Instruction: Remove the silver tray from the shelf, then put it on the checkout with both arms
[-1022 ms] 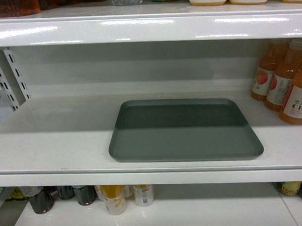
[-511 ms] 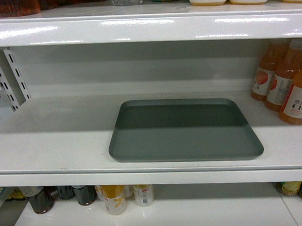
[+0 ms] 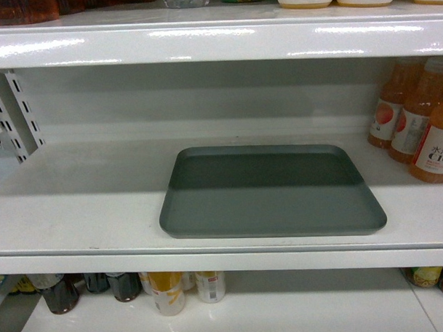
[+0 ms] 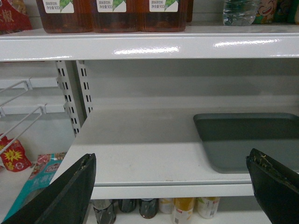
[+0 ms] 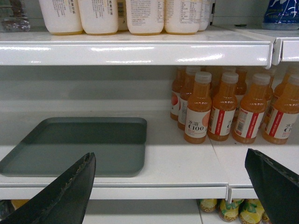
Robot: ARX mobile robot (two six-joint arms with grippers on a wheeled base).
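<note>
The dark grey-green tray (image 3: 272, 192) lies flat on the shelf (image 3: 78, 215), centre to lower right of the head frame, its near edge close to the shelf's front lip. Neither arm shows in the head frame, so both grippers stand short of the shelf.

Left gripper (image 4: 173, 186): jaws wide apart, one finger in each lower corner of its wrist frame, nothing between them. The tray sits at the right of that frame. Right gripper (image 5: 170, 186): jaws likewise wide apart and empty, with the tray at lower left and the orange juice bottles (image 5: 224, 107) at centre right.

Assessment: the step in hand is the approach, with no contact yet. To do it well, each gripper should come in level with the low rim, the left to the tray's left edge, the right to its right edge, and close together so the tray lifts flat. The right arm has bottles beside its path and should stay toward the tray. The upper shelf board (image 3: 217, 42) limits lift height, so a low lift and straight withdrawal appears advisable.
</note>
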